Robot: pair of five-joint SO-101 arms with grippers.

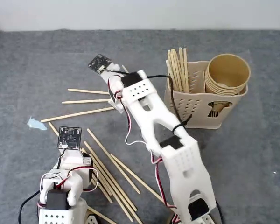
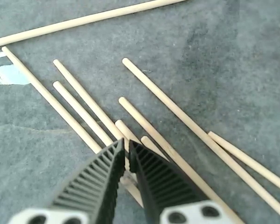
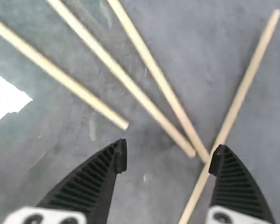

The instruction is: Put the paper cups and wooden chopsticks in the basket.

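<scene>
Grey counter (image 1: 252, 163): wide open room on the far left and the whole right side; back edge meets a pale wall. Basket (image 1: 203, 105) stands at right rear, well apart from both tools. The stacked paper cups (image 1: 228, 74) sit in its right compartment, with a bundle of upright chopsticks (image 1: 177, 67) in its left one.

Loose wooden chopsticks (image 1: 113, 173) lie fanned out between the two arm bases. Three more (image 1: 86, 101) lie spread near the centre left. Blue scrap (image 1: 35, 123) lies flat at left, beside one stick's end.

The right arm stretches diagonally across the middle, passing just in front of the basket and over part of the fan.

Right tool (image 3: 170, 156): released, jaws wide, low over the three spread sticks. Two stick ends point into the gap; a crossing stick runs just by one finger (image 3: 233, 186).

Left tool (image 2: 125, 143): clenched to a slit, tips down on the fan. One stick end runs into the slit; can't tell if it's pinched.
</scene>
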